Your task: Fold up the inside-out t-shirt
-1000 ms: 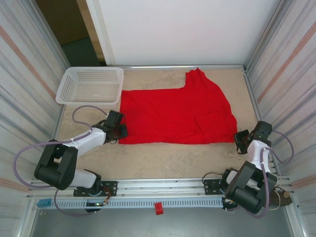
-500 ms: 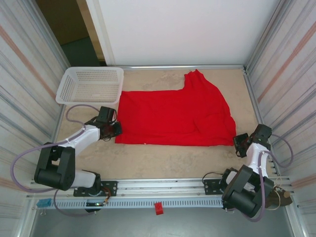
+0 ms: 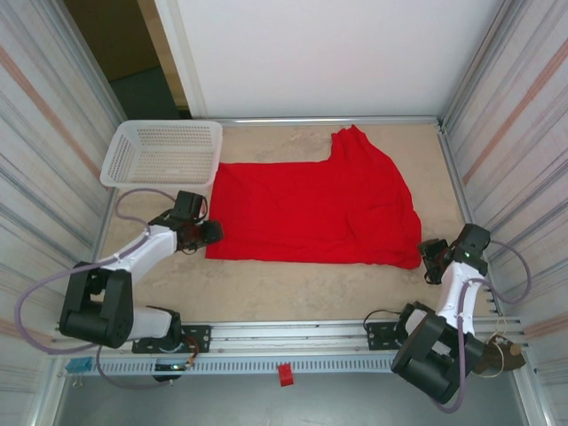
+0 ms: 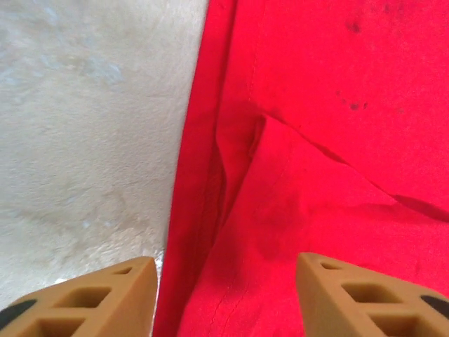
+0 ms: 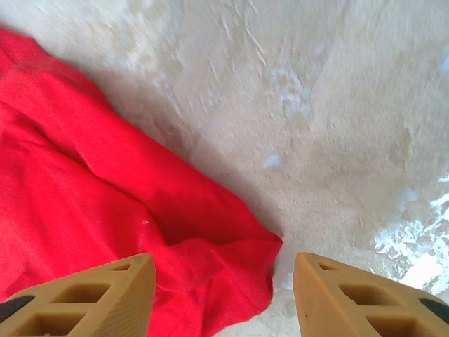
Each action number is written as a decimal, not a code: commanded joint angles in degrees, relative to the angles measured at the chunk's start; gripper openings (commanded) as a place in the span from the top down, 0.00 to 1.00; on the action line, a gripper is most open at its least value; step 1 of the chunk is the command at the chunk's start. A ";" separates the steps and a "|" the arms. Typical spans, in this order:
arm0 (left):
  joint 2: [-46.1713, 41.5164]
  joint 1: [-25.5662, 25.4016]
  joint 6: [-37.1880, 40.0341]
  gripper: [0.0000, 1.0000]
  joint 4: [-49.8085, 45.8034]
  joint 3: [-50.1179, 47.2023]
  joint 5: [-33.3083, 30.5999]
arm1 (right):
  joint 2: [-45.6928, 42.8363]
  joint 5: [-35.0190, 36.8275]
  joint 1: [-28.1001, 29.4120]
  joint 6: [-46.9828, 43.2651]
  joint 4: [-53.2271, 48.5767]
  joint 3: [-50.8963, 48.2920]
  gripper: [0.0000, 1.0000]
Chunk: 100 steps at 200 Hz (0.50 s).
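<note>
The red t-shirt (image 3: 315,209) lies spread flat across the middle of the table, with one part reaching toward the far wall. My left gripper (image 3: 215,232) is low at its near left corner and stands open. In the left wrist view the shirt's left edge and a seam fold (image 4: 280,175) run between the fingers of the left gripper (image 4: 224,302). My right gripper (image 3: 429,258) sits at the near right corner, also open. That corner of the t-shirt (image 5: 224,270) lies between the tan fingers of the right gripper (image 5: 224,298), which are not closed on it.
A white mesh basket (image 3: 115,158) stands at the far left, just beyond the shirt's left edge. Metal walls close in both sides, and a rail (image 3: 284,335) runs along the near edge. Bare tabletop (image 3: 293,288) lies between the shirt and the rail.
The left gripper moved slightly left with the shirt's near left corner. The right gripper drew slightly nearer. The shirt's near corners now lie a little farther out.
</note>
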 commanded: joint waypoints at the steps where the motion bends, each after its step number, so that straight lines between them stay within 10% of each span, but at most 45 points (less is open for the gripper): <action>1: -5.36 0.58 -1.35 0.39 -2.98 0.39 -1.72 | -0.14 1.36 -0.37 0.17 -1.54 5.65 0.48; 36: -7.96 0.02 -3.60 0.36 0.59 2.58 4.52 | 10.42 -12.63 4.11 0.74 6.61 9.42 0.53; 100: 5.69 -6.16 -4.70 0.34 8.75 6.09 11.46 | 18.56 -9.66 17.59 7.73 13.85 7.03 0.52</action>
